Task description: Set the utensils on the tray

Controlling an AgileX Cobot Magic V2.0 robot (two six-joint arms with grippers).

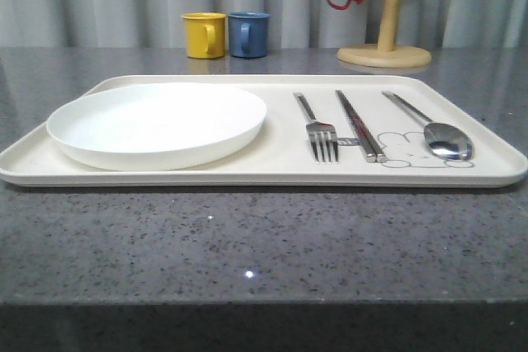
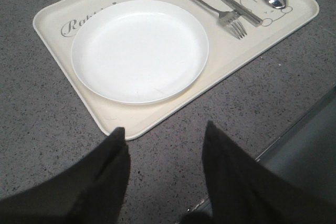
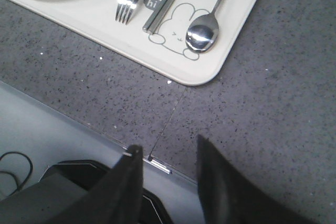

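Grey speckled desk (image 1: 247, 245) carries the tray (image 1: 272, 172), where fork (image 1: 318, 128), chopsticks (image 1: 359, 125) and spoon (image 1: 437, 133) lie side by side toward its right edge, beside a white plate (image 1: 157, 125). Both the left gripper (image 2: 163, 145) and right gripper (image 3: 165, 153) hang parted and empty, well short of the tray's near edge.

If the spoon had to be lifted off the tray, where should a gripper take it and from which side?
Grip the spoon mid-handle, from straight above, jaws across the slim shaft. It lies flat on the tray, apart from the chopsticks, and the rounded bowl would probably slip.
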